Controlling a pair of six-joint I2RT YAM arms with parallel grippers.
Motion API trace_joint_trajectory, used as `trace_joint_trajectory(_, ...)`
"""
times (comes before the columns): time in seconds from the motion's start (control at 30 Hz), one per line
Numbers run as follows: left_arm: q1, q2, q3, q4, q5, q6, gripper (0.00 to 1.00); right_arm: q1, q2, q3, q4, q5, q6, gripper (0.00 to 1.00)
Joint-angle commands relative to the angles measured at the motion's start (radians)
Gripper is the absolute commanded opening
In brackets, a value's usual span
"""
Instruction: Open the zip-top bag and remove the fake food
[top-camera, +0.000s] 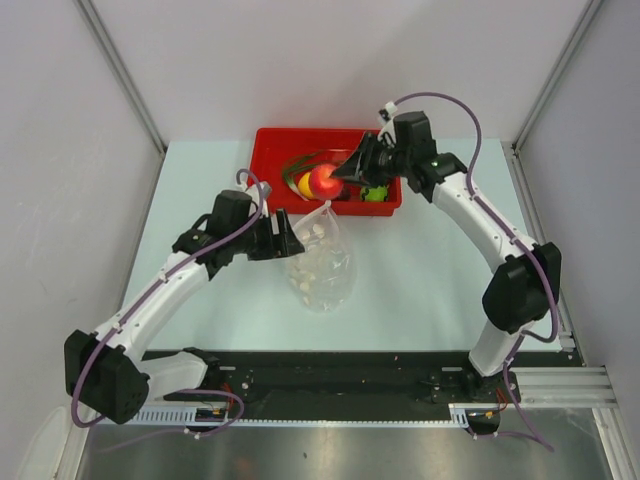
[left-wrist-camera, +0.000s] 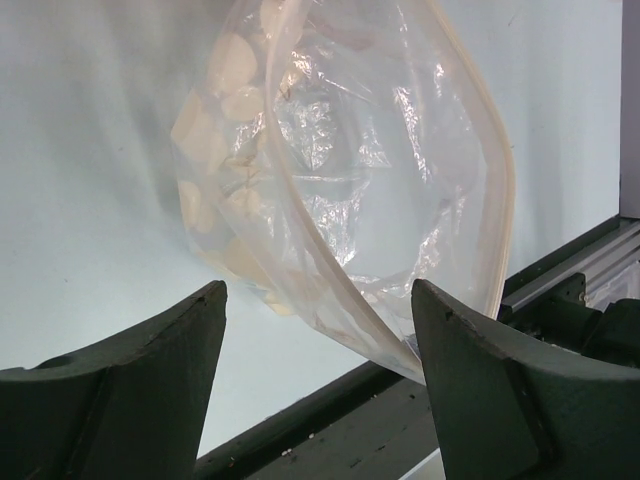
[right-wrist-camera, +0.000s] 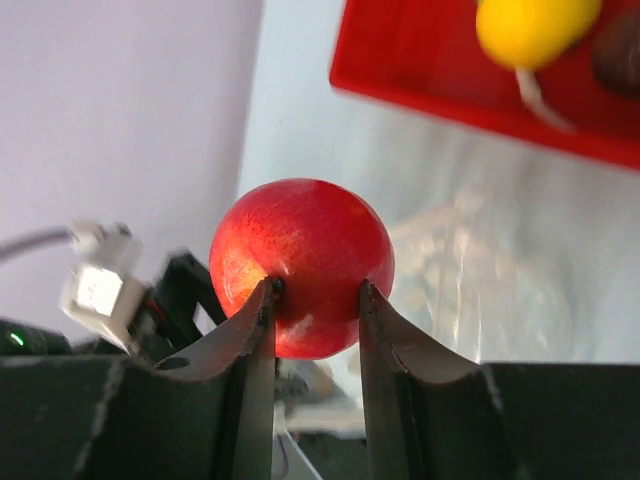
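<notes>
Right gripper (right-wrist-camera: 315, 310) is clamped on the red ball (right-wrist-camera: 300, 265), pinching only its lower curve, with the red tray (right-wrist-camera: 450, 70) and yellow ball (right-wrist-camera: 535, 30) just ahead of it. Held that shallow, the round toy could squirt out and roll off the surface (top-camera: 430, 270). Left gripper (left-wrist-camera: 318, 290) is wide and holds nothing; the zip-top bag (left-wrist-camera: 350, 170) lies mouth-open right in front, its zip strip (left-wrist-camera: 490, 200) running down beside one finger, so a pull-back could drag it.

zip-top bag (left-wrist-camera: 400, 150) mouth: gaping, passable | red tray (top-camera: 270, 140): right pincer (top-camera: 335, 176) overhead
</notes>
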Motion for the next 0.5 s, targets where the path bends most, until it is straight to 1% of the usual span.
trace_joint_trajectory(0.0,-0.001,-0.017,0.077,-0.033,-0.006,0.06,0.79,-0.069,0.08,0.086,0.221,-0.008,0.141,0.06)
trace_joint_trajectory(0.1,-0.001,-0.022,0.103,-0.061,-0.011,0.079,0.79,-0.096,0.177,0.167,0.224,0.027,0.134,0.06)
trace_joint_trajectory(0.23,-0.001,-0.043,0.125,-0.098,-0.03,0.118,0.79,-0.113,0.342,0.265,0.227,0.122,0.067,0.07)
trace_joint_trajectory(0.33,0.0,-0.065,0.125,-0.128,-0.047,0.136,0.79,-0.122,0.427,0.34,0.239,0.176,0.034,0.08)
trace_joint_trajectory(0.4,0.0,-0.082,0.125,-0.139,-0.044,0.147,0.79,-0.128,0.502,0.394,0.248,0.199,0.02,0.09)
trace_joint_trajectory(0.47,0.0,-0.086,0.131,-0.154,-0.044,0.162,0.8,-0.129,0.563,0.421,0.258,0.225,0.004,0.15)
